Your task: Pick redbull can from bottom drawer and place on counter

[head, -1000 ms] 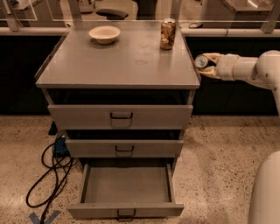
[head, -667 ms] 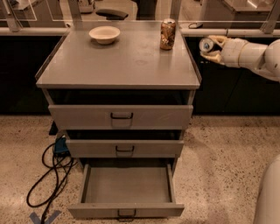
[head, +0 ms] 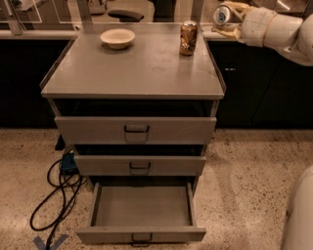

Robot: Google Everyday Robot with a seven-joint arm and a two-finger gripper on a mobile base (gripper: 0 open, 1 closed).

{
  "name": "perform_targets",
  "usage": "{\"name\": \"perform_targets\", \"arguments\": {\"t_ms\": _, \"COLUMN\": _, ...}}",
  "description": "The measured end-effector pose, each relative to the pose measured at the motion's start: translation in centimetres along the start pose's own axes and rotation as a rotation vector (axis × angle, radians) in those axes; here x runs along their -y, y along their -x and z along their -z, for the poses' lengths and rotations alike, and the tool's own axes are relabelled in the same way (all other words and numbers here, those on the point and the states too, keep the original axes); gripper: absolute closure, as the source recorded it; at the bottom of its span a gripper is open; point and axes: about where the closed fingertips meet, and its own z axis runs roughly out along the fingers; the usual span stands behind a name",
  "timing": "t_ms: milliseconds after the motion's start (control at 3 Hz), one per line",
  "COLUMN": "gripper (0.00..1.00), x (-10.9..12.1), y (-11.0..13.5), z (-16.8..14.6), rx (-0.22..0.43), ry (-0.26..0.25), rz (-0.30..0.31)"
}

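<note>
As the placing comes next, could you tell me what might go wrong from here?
1. The gripper holds the redbull can tilted, off the counter's right rear corner; set down so, it may tip or roll.
2. The brown can stands near that corner; the incoming arm could knock it over.

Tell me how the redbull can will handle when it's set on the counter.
The redbull can, clamped in the gripper beyond the right rear corner of the counter, looks slim, so it probably tips easily. Its lid faces the camera, so it seems tilted; released that way it would likely roll. Its shiny metal may be slippery.
</note>
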Motion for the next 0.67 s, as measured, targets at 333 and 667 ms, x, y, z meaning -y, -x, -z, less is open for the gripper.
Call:
{"name": "perform_targets", "arguments": {"t_ms": 333, "gripper": 1.00, "x": -1.0, "y": 5.5, "z": -3.4, "rx": 0.058, "ry": 0.163, "rz": -0.002}}
{"name": "perform_targets", "arguments": {"t_ms": 667, "gripper": 1.00, "x": -6.5, "y": 7.8, "z": -7.5, "rx": 0.034, "ry": 0.420, "rz": 0.010}}
